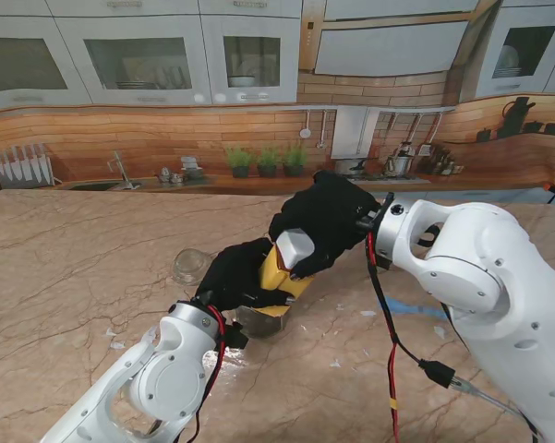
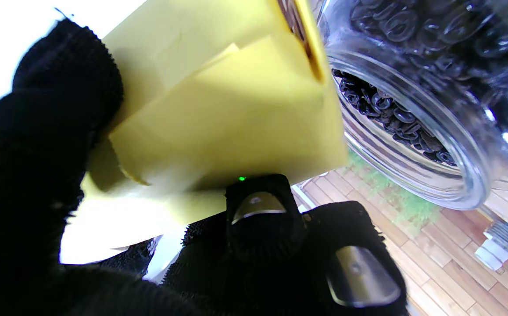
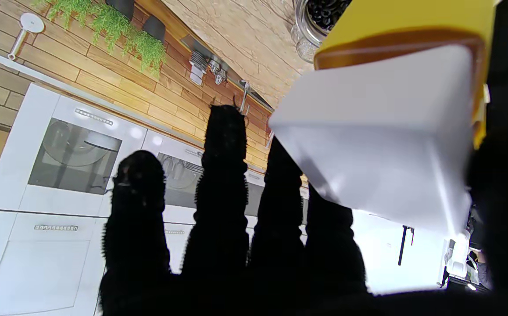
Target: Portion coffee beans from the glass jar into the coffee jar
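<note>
Both hands are meeting up over the middle of the desk point(image 1: 65, 277), a bit toward the near edge. The left hand point(image 1: 233, 275) is gripping a yellow coffee jar point(image 1: 275, 274), with its black-gloved fingers point(image 2: 260, 219) wrapping around the yellow body and pressing against it. The right hand point(image 1: 328, 221) is reaching in from the right and opening at the white lid point(image 1: 295, 247) of that same jar; the right wrist view shows the lid point(image 3: 381, 145) pinned against the thumb side while the other four fingers point(image 3: 221, 175) are sticking out straight, not touching anything.

The glass jar point(image 1: 191, 266) with the coffee beans point(image 2: 394, 114) is sitting on the desk right below the left hand and the yellow jar, mouth open. In the left wrist view it's right beside the yellow jar, looking nearly full of dark beans.
</note>
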